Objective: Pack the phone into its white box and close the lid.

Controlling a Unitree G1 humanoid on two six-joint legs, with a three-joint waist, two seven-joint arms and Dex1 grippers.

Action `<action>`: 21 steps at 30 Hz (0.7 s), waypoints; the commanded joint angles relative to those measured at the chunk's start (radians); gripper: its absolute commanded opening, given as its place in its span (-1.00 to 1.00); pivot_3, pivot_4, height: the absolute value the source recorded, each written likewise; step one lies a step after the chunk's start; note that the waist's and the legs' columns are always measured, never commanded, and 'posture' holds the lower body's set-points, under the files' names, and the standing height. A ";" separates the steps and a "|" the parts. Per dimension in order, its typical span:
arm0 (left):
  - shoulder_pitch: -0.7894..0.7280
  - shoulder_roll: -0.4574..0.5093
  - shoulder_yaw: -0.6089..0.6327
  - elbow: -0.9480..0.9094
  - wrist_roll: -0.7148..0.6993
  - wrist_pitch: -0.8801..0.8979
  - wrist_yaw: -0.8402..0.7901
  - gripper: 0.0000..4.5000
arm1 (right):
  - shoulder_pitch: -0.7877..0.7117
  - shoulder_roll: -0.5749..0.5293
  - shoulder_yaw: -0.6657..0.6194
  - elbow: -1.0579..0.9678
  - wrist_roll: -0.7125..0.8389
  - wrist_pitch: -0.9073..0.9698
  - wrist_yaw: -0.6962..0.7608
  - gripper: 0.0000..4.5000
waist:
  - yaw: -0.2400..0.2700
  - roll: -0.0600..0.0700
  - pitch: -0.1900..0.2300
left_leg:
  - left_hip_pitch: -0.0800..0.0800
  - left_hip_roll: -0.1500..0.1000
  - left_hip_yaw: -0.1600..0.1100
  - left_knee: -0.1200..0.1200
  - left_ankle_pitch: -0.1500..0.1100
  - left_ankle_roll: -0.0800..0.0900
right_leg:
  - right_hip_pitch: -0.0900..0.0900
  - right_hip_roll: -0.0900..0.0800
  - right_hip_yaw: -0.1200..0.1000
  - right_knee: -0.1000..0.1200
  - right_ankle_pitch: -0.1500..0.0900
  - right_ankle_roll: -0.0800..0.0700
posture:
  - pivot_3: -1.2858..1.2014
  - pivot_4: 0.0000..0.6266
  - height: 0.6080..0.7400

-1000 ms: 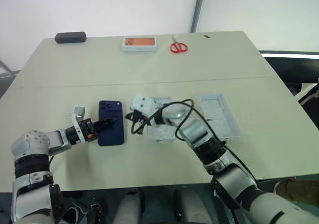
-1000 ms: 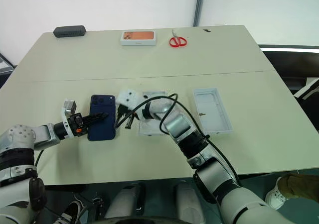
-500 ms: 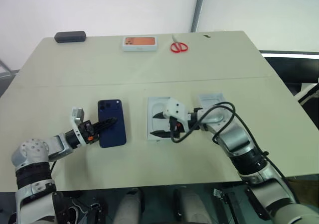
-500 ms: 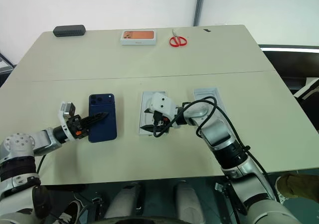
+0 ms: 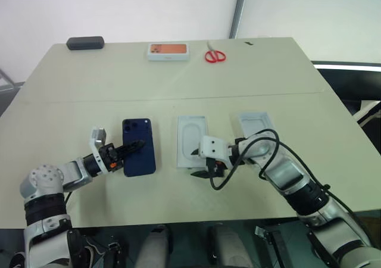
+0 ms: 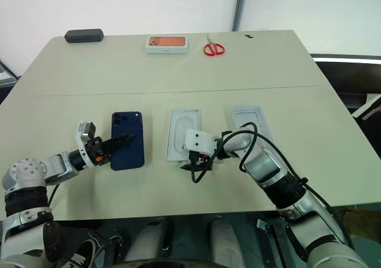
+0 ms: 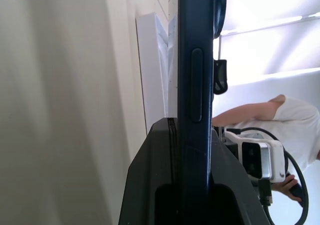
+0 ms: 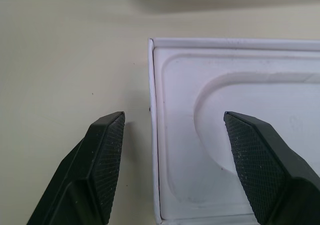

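Note:
The dark navy phone (image 5: 144, 161) is held left of centre just above the table, back up, with its camera cluster at the far corner. My left gripper (image 5: 132, 147) is shut on its left long edge; in the left wrist view the phone's (image 7: 195, 60) side edge rises between the fingers. The white box lies in the middle with its white moulded inside up. My right gripper (image 5: 197, 164) stands open at the box's near end, and its fingers straddle a corner of the box (image 8: 260, 90). The lid sits right of the white box, its near part hidden by my right arm.
Along the far edge of the table lie a black oblong case (image 5: 85, 43), a small white box with an orange top (image 5: 168, 51) and red scissors (image 5: 215, 56). A person (image 7: 280, 115) shows beyond the table in the left wrist view.
My right gripper has gone from shut to open. It has also swung right, from beside the phone to the white box's near end. The left gripper keeps its hold on the phone, nearly still.

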 commanded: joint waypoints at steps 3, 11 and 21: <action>0.006 0.004 0.003 -0.046 -0.042 -0.005 -0.009 -1.00 | 0.009 -0.003 0.016 -0.010 -0.017 -0.034 0.001 -0.09 | 0.000 0.000 0.000 | 0.000 0.000 0.000 0.000 0.000 0.000 | 0.000 0.000 0.000 0.000 0.000 0.000 | 0.03 -0.52 1.00; 0.000 0.013 0.000 -0.037 -0.035 -0.018 -0.003 -1.00 | 0.006 0.027 0.033 0.010 -0.027 -0.027 -0.014 -0.46 | 0.000 -0.001 0.000 | 0.000 0.000 0.000 0.000 0.000 0.000 | 0.000 0.000 0.000 0.000 0.000 0.000 | 0.03 -0.52 1.00; -0.006 0.010 0.009 -0.048 -0.050 -0.019 -0.003 -1.00 | 0.009 0.042 0.034 0.009 -0.035 -0.025 -0.015 -0.46 | -0.002 -0.001 0.000 | 0.000 0.000 0.000 0.000 0.000 0.000 | 0.000 0.000 0.000 0.000 0.000 0.000 | 0.03 -0.52 1.00</action>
